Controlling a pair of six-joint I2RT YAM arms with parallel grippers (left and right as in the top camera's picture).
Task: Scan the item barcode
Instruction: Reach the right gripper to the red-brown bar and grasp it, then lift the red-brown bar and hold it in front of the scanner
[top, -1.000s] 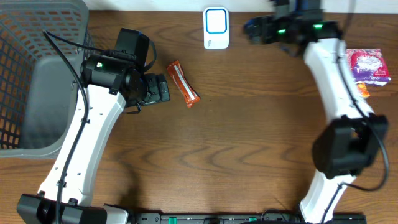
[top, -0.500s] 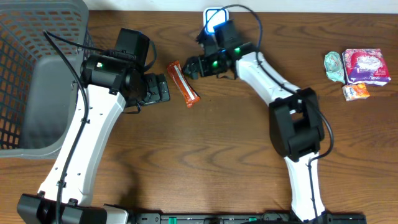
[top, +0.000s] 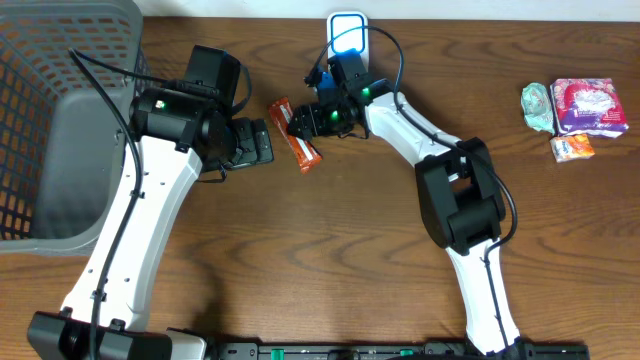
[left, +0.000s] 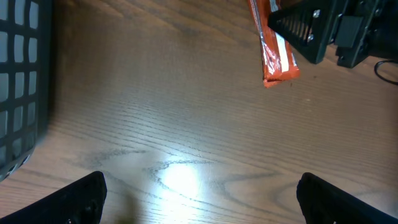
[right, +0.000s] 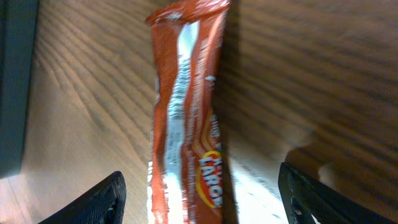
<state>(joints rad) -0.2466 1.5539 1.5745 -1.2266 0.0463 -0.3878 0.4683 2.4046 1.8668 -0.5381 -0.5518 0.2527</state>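
Hovering over the orange snack bar (right: 186, 112), right fingers spread

I see the bar lying flat on the wooden table (top: 350, 240), between my two arms and near the white scanner (top: 347, 45) with its blue-rimmed face. The right gripper (right: 202, 198) sits over the bar with its fingers wide apart, one tip on either side of the wrapper. In the wrist view neither tip touches it. The left gripper (left: 208, 199) is spread wide too, gripping nothing, well above bare wood just beside the bar. A grey plastic basket (top: 60, 60) stands at the far left of the table. Well apart on the right lie a few small packets (top: 590, 105). I cannot make out a barcode on the wrapper from here; only the word "LARGE" reads clearly
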